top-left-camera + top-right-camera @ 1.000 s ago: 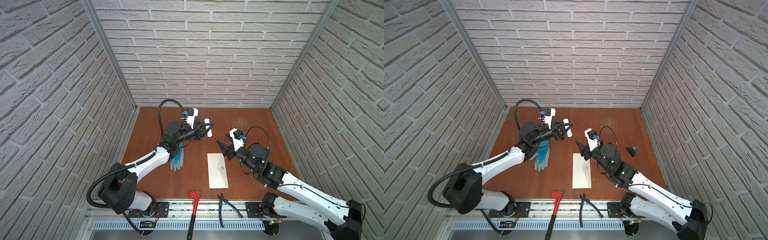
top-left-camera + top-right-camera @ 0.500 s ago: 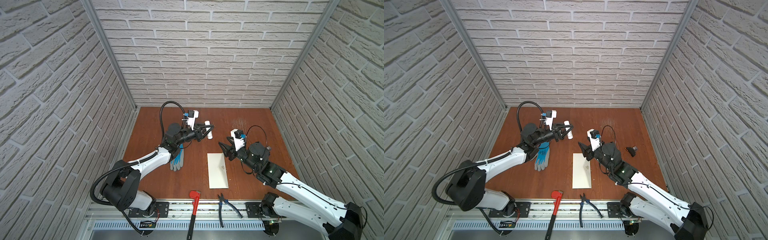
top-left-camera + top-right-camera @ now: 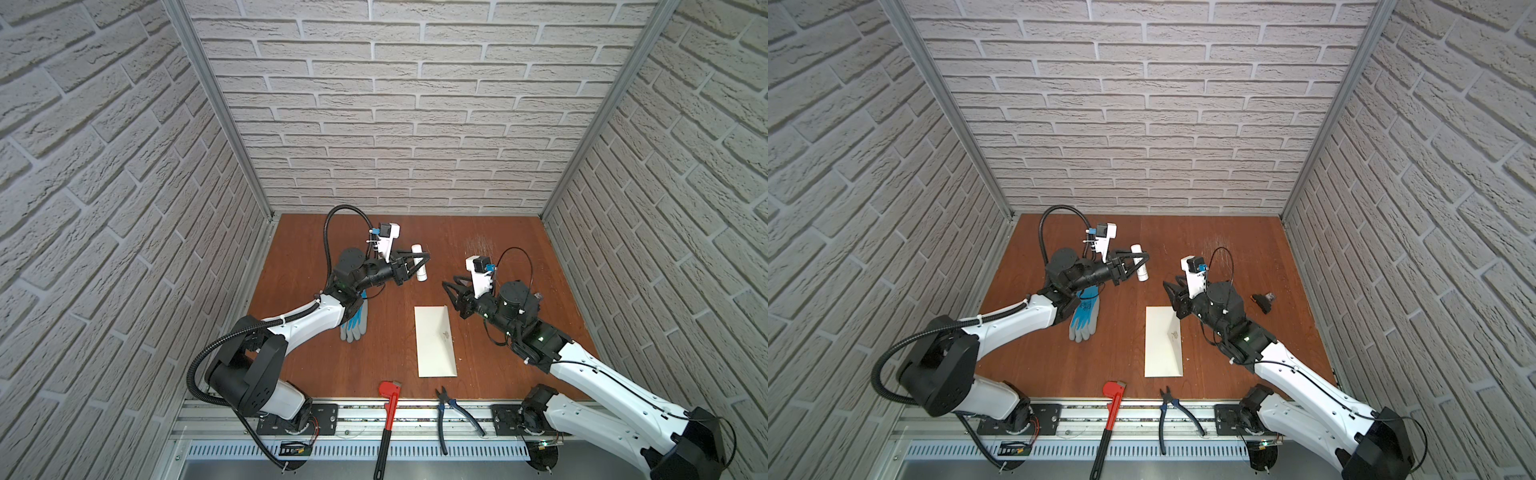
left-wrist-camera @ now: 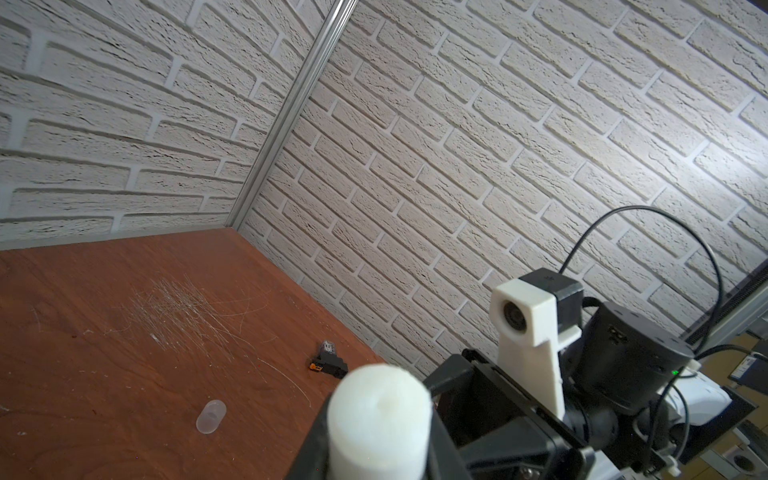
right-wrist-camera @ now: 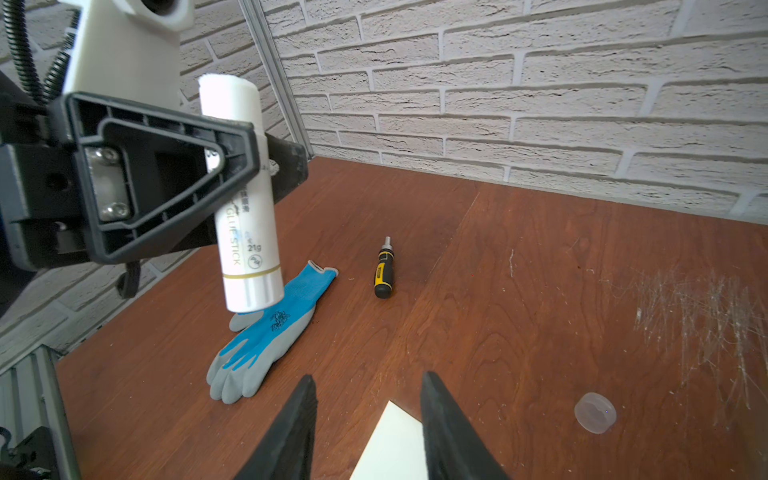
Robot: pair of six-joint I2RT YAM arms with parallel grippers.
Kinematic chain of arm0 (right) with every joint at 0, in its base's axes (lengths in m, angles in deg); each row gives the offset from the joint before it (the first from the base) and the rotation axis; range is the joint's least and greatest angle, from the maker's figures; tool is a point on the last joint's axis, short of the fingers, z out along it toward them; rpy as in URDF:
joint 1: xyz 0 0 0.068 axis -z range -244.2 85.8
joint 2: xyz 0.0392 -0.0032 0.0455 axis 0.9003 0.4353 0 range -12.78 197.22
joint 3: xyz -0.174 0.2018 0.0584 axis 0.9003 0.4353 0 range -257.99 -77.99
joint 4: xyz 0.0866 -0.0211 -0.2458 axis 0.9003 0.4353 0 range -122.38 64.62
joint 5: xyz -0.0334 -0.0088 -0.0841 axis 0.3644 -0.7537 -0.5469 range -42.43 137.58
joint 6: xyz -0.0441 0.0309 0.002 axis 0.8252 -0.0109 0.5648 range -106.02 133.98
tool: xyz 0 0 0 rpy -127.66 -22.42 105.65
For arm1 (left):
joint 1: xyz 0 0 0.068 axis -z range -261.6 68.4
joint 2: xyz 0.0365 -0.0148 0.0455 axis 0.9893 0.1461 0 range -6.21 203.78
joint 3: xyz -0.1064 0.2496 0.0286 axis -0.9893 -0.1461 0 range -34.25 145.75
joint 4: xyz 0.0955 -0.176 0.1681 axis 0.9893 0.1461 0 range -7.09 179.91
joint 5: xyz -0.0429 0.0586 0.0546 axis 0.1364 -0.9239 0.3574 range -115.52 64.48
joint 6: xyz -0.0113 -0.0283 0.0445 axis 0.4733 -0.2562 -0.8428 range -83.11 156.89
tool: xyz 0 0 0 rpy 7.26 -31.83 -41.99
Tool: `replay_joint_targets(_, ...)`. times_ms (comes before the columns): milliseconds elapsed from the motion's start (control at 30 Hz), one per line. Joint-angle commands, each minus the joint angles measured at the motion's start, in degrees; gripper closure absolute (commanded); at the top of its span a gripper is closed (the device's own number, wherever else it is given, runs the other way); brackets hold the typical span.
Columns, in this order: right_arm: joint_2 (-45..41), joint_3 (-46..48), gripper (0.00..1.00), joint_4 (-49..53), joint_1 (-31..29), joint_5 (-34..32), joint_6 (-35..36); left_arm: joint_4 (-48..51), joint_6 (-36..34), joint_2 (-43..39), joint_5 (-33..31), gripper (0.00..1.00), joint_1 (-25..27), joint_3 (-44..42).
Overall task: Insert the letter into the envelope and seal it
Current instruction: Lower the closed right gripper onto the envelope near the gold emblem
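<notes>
The cream-white envelope point(image 3: 434, 340) point(image 3: 1163, 340) lies flat on the wooden table in both top views, its long side running front to back. The letter does not show in any view. My left gripper point(image 3: 424, 262) point(image 3: 1144, 259) hangs above the table's back middle, shut on a white glue stick point(image 3: 420, 266) point(image 5: 245, 232) with its bare top point(image 4: 378, 415) uncapped. My right gripper point(image 3: 451, 286) point(image 5: 368, 376) hovers open over the envelope's far right corner point(image 5: 395, 440), with nothing between its fingers.
A blue and grey glove point(image 3: 355, 324) point(image 5: 266, 332) lies left of the envelope. A translucent cap point(image 5: 595, 412) point(image 4: 211, 415), a black and yellow screwdriver point(image 5: 384, 270) and a small black part point(image 3: 1262, 301) lie further back. A red wrench point(image 3: 388, 415) and pliers point(image 3: 453, 411) rest at the front edge.
My right gripper's jaws have come closer together, and the gripper has stayed near the envelope's far corner. The left gripper with the glue stick has barely moved.
</notes>
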Motion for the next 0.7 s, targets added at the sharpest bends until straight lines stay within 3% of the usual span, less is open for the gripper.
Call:
replay_joint_targets(0,0.80,1.12,0.69,0.61,1.11,1.06,-2.55,-5.19,0.10,0.11,0.56,1.00,0.30,-1.14)
replay_joint_targets(233,2.87,1.56,0.87,2.95,1.84,1.73,-4.63,-5.59,0.27,-0.44,0.38,1.00,0.47,-3.08)
replay_joint_targets(667,3.93,4.17,0.94,1.10,1.89,3.44,-5.61,-10.01,1.18,1.82,0.02,1.00,2.25,-5.99)
